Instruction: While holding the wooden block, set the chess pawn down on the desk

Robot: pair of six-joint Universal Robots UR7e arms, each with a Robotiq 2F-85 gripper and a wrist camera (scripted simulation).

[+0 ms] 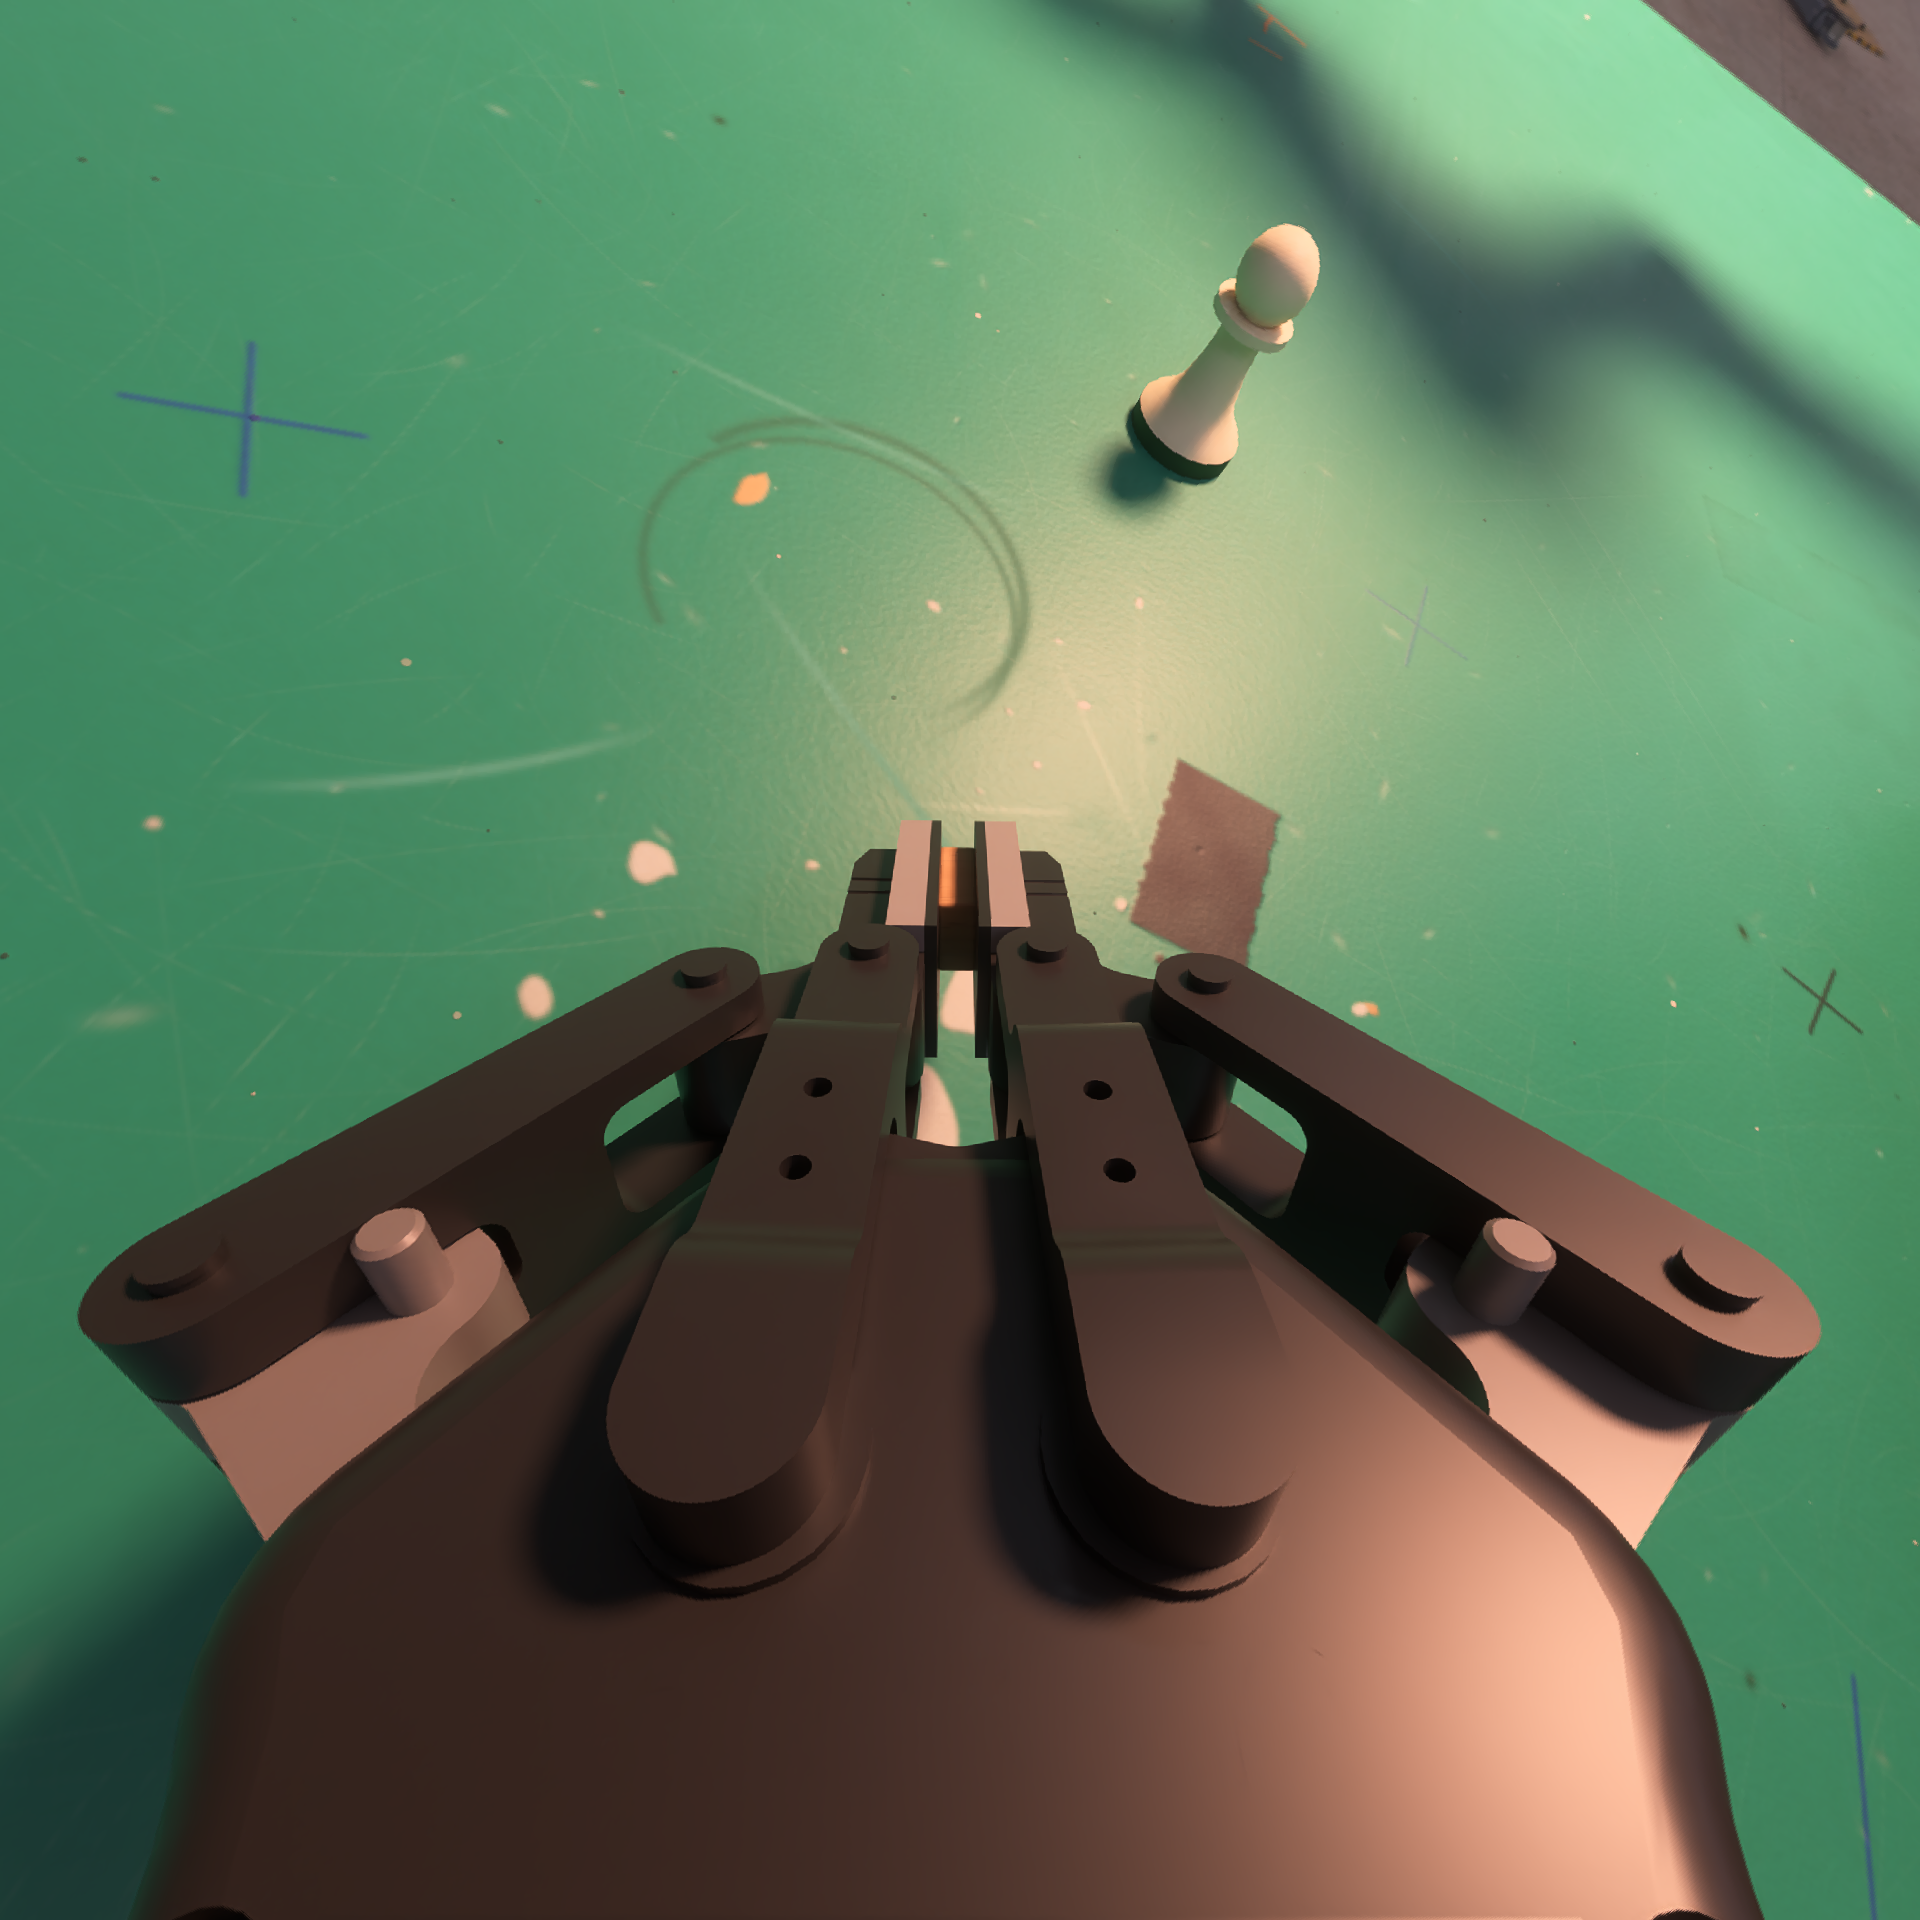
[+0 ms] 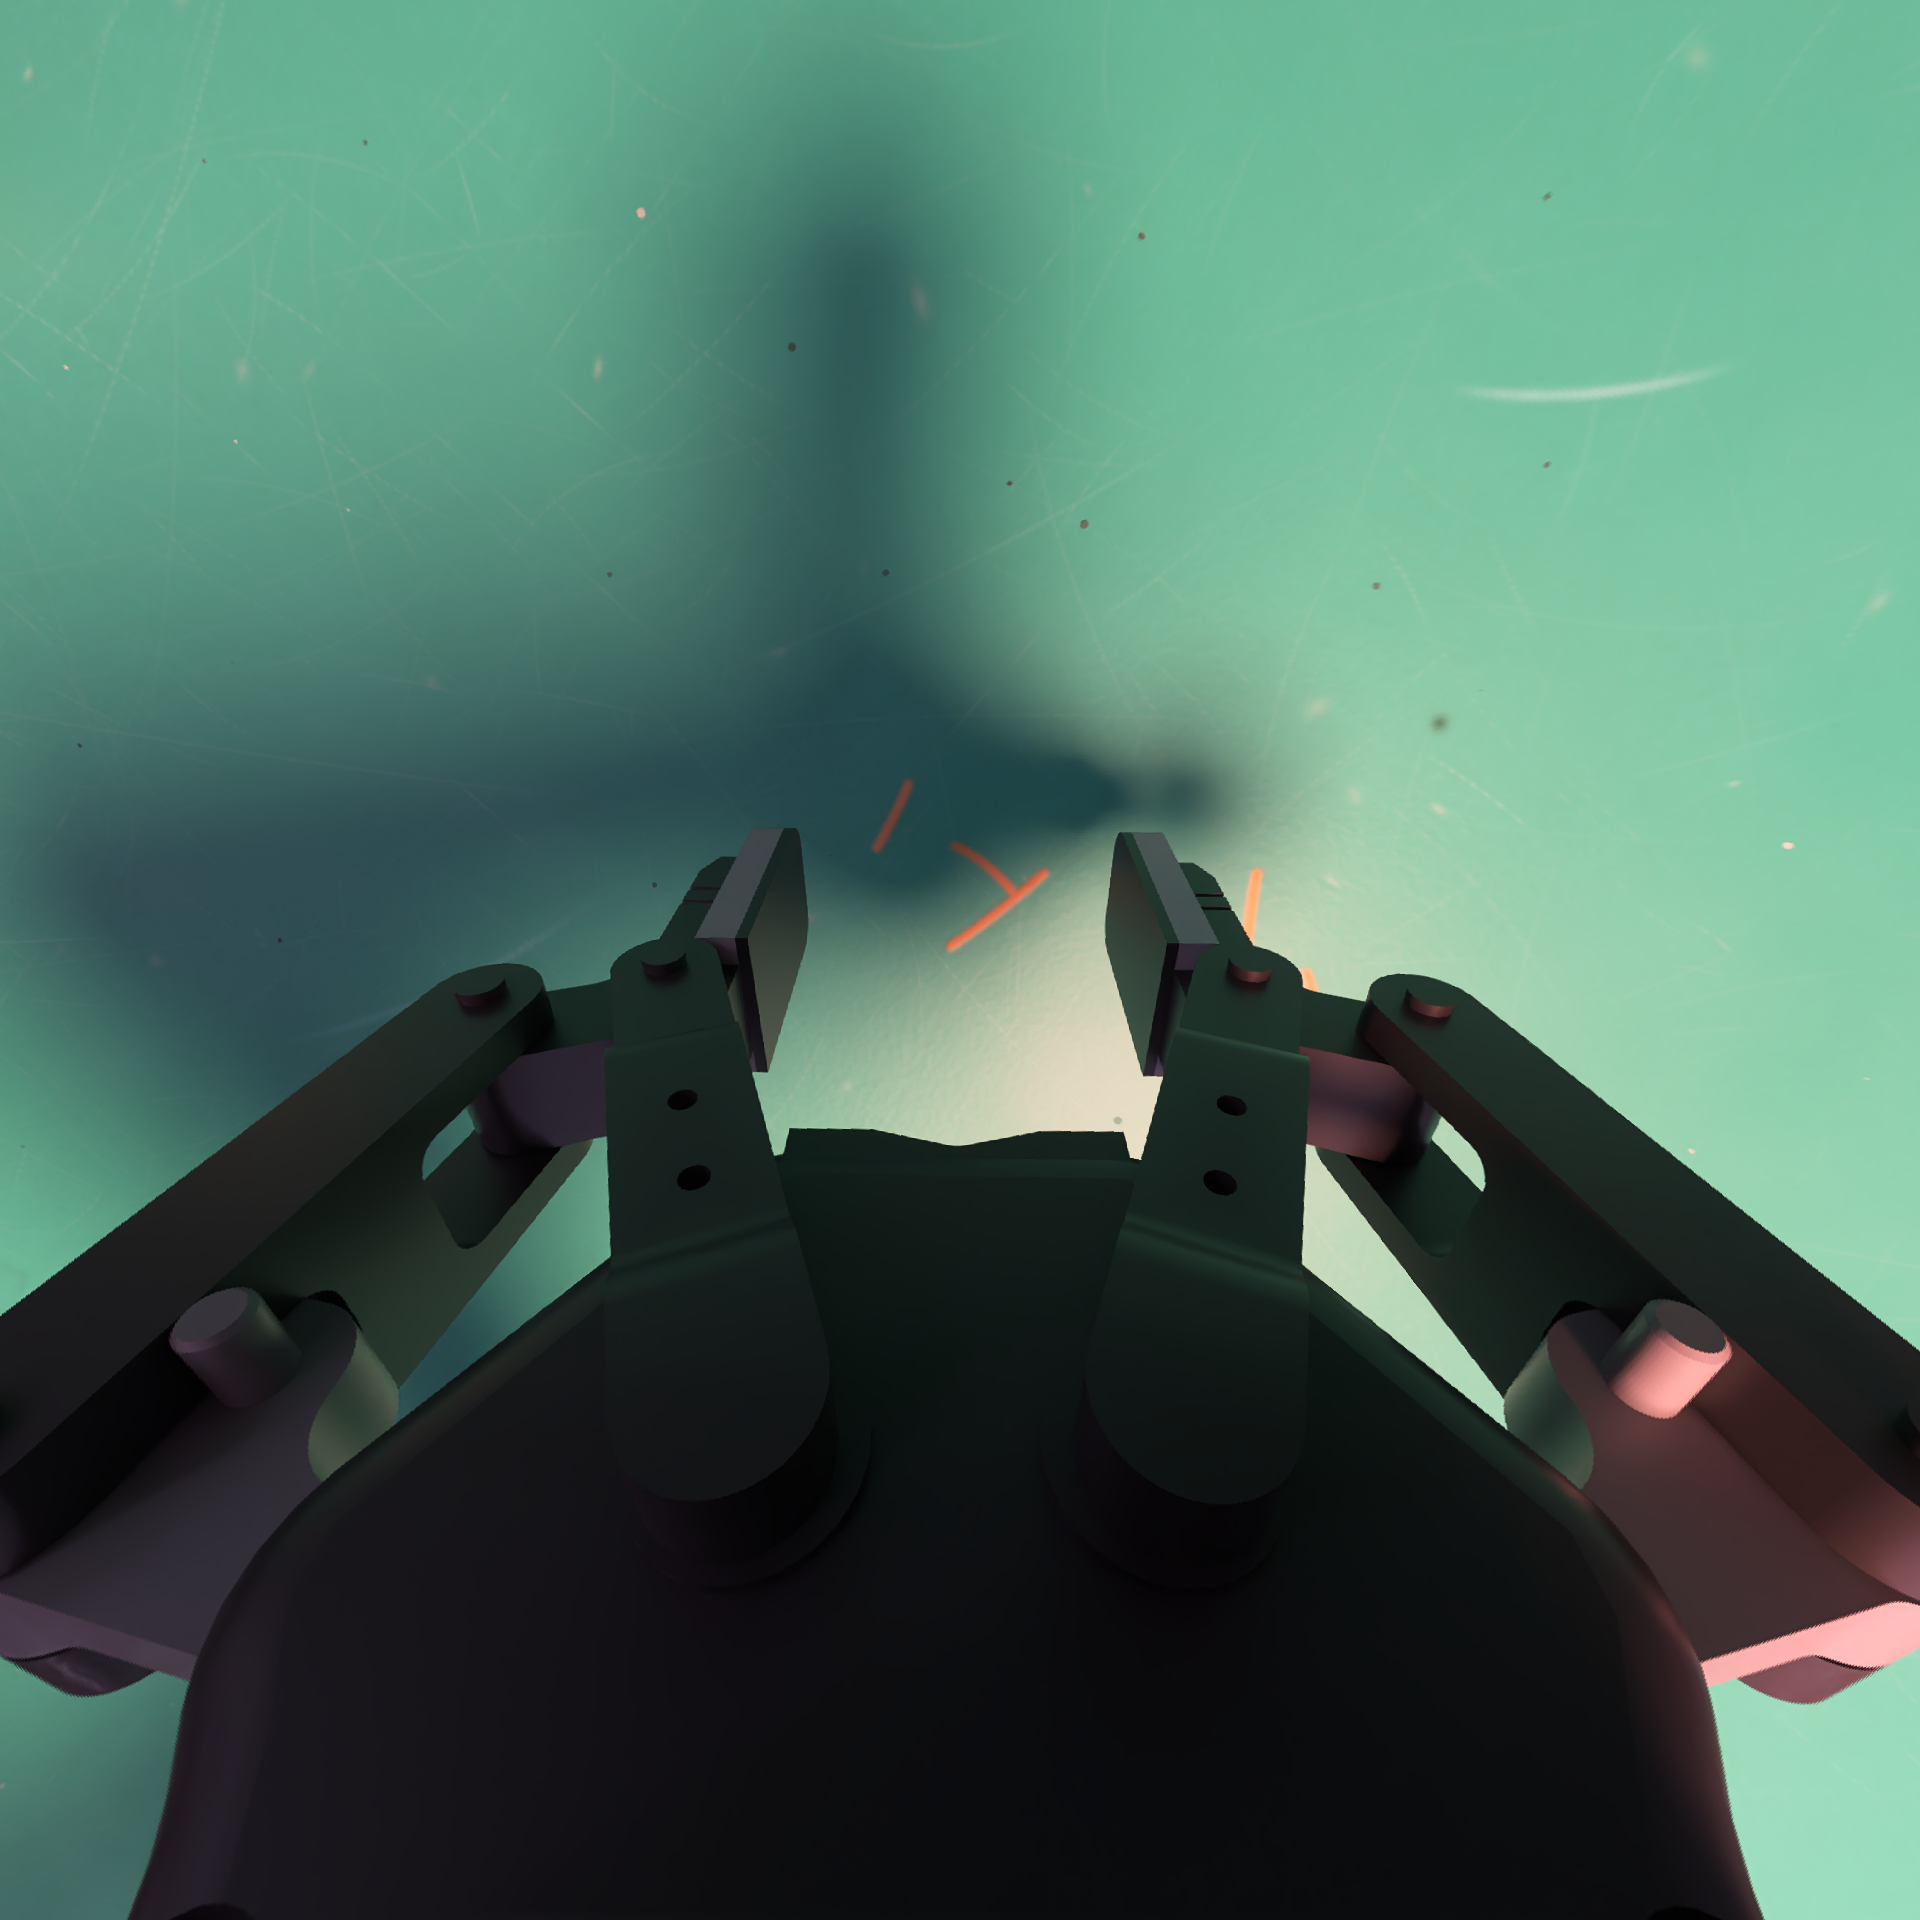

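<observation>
In the left wrist view my left gripper (image 1: 957, 844) is shut on a small wooden block (image 1: 954, 891), of which only an orange-brown sliver shows between the pads, held above the green desk (image 1: 416, 644). A cream chess pawn (image 1: 1231, 348) with a dark base stands upright on the desk, ahead and to the right of the left gripper, apart from it. In the right wrist view my right gripper (image 2: 956, 883) is open and empty above the desk (image 2: 1558, 623). The pawn does not show in that view.
A grey patch of tape (image 1: 1205, 862) lies on the desk just right of the left fingertips. The desk's far edge (image 1: 1787, 114) runs across the upper right corner. Arm shadows fall on the desk in both views. Orange pen marks (image 2: 992, 899) lie under the right gripper.
</observation>
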